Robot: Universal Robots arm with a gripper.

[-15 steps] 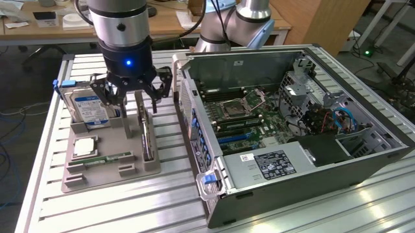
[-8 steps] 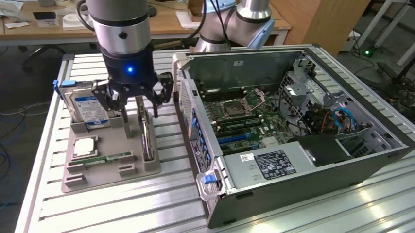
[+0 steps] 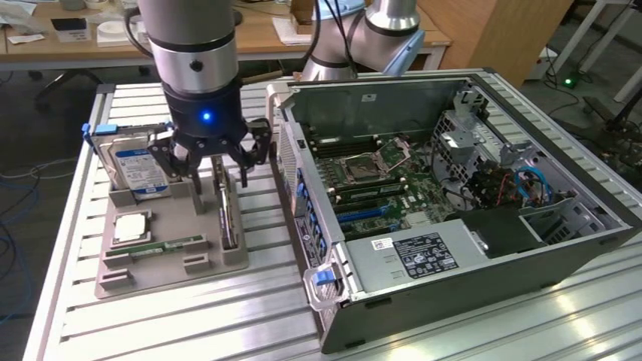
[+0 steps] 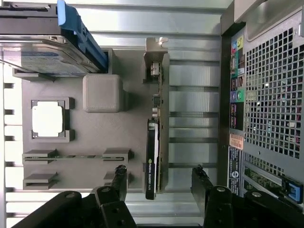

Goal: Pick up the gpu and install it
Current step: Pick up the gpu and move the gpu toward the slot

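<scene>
Over the grey holder tray point(image 3: 155, 282), your gripper point(image 3: 221, 177) hangs with jaws wide apart and empty, straddling the gpu point(image 3: 227, 218), which stands on edge in its slot between the hard drive point(image 3: 135, 169) and the open computer case point(image 3: 522, 248). Judged risk: a skewed close on so thin a card could tilt it, wedge it, or drag the tray up too

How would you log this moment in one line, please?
gripper: open, above gpu | gpu: on edge in holder, ungripped | computer case: side open
</scene>
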